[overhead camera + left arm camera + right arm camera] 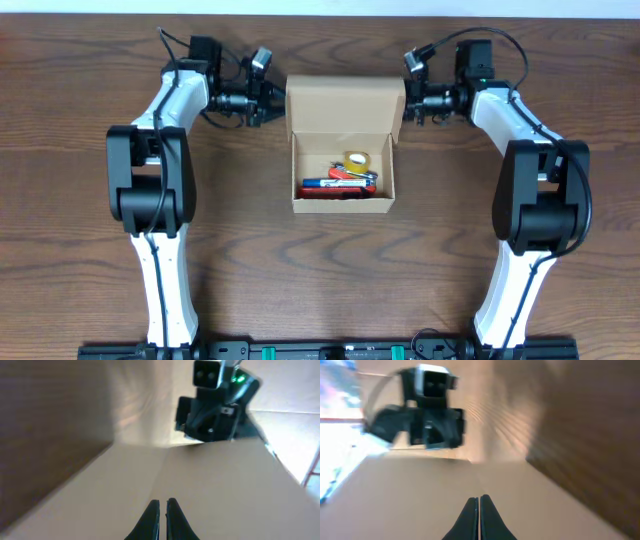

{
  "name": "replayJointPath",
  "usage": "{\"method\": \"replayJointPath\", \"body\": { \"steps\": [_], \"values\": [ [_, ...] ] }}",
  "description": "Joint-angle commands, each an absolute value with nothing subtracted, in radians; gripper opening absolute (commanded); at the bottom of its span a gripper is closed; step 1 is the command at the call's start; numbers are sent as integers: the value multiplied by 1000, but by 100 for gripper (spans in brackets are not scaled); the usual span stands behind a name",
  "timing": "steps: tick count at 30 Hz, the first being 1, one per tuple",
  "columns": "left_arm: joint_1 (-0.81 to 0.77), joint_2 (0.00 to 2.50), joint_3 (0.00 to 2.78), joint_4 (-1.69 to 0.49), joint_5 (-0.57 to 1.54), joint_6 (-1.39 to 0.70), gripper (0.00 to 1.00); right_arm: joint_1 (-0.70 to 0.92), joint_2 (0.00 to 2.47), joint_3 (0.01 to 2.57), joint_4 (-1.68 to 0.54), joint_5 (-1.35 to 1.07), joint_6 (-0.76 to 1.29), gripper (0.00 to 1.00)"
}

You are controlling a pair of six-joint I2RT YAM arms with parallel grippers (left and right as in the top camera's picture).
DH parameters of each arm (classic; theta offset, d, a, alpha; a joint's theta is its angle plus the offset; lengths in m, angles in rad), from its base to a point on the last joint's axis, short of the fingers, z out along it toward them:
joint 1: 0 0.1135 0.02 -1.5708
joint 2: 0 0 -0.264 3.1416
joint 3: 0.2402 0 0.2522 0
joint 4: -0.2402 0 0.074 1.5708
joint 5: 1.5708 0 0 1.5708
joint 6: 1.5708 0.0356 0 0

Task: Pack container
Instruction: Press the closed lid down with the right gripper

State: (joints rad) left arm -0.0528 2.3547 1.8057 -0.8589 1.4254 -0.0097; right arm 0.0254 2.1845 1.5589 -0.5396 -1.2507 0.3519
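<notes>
1. Overhead: the container (343, 103) sits at the middle of the wooden table (80, 250). Its lid flap is open and laid back on the far side. Inside lie a yellow tape roll (355, 159) and some red, blue and orange pens (335, 185). The left gripper (268, 102) is at the left edge of the lid flap, and the right gripper (408, 100) is at its right edge. The two face each other.
2. Left wrist: the left gripper (165, 510) has its fingers almost pressed together, with only a thin slit between them. I cannot tell whether they pinch cardboard. The tan lid (215, 485) fills the lower view. The right gripper (212, 410) is beyond it.
3. Right wrist: the right gripper (479, 507) has its fingers pressed together over the blurred cardboard (420, 490). I cannot tell whether it has a hold on it. The left gripper (427, 415) is opposite.
</notes>
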Motion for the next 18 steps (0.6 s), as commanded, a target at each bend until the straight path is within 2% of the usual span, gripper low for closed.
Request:
{"method": "replayJointPath", "body": {
  "steps": [1,5,10,15,18],
  "values": [
    [-53,2292,1816,-1015,1318,300,6,62,2114,1558,-674,-1101,125,2],
    [-53,2273,1816,-1227,1282,513,6,86,2056,1558,-833,-963,21,2],
    [-52,2259,1816,-1334,1220,610,6,96,1988,1558,-913,-836,-16,2],
    [-47,2223,1816,-1330,989,594,6,97,1898,1563,-944,-655,-23,2],
    [-38,2182,1816,-1330,776,551,6,105,1832,1583,-999,-634,-110,2]
  ]
}}
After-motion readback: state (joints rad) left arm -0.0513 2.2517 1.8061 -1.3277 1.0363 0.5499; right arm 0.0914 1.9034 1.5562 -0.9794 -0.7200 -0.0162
